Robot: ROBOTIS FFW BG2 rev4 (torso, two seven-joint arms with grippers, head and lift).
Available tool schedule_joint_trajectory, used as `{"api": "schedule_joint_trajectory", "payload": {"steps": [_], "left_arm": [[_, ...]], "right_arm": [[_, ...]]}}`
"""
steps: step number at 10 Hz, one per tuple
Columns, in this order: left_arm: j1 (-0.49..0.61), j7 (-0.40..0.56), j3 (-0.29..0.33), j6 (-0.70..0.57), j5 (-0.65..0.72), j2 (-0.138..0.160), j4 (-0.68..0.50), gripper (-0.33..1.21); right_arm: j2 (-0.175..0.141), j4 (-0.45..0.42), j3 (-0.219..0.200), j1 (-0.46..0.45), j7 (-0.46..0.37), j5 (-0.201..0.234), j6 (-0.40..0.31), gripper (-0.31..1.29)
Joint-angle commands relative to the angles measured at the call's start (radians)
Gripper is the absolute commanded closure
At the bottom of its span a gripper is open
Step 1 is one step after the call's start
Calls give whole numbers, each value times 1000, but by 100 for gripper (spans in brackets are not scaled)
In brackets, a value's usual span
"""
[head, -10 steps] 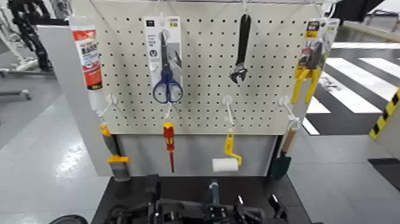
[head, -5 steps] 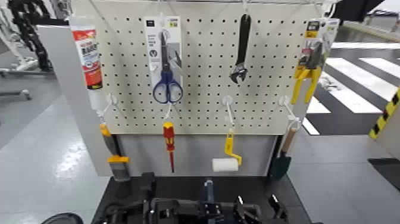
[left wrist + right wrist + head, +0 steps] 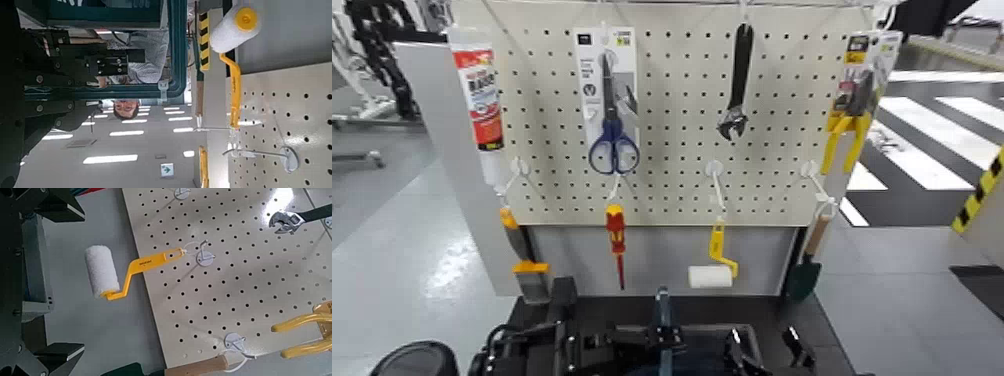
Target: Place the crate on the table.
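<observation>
Crate [image 3: 662, 340] between both grippers.

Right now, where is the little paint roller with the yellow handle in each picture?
Head view: the paint roller hangs low on the pegboard, right of the red screwdriver.
Left wrist view: the roller is in the top right corner, its handle running to the pegboard.
Right wrist view: the roller is left of centre, off the pegboard's edge.
Shared landmark: the pegboard.
</observation>
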Motion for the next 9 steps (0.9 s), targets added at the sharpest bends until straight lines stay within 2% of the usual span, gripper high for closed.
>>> {"api": "schedule_joint_trajectory", "payload": {"steps": [1,6,9], "left_arm": [[-37,3,4,0,-5,11,24,119],[-83,-3,-2,0,-12,14,79,119],[-112,-26,-30,0,-12,19,119,119]], "right_arm": [[2,0,3,0,0,0,-1,14],[3,0,3,0,0,0,-3,14],[3,0,4,0,0,0,-6,14]]}}
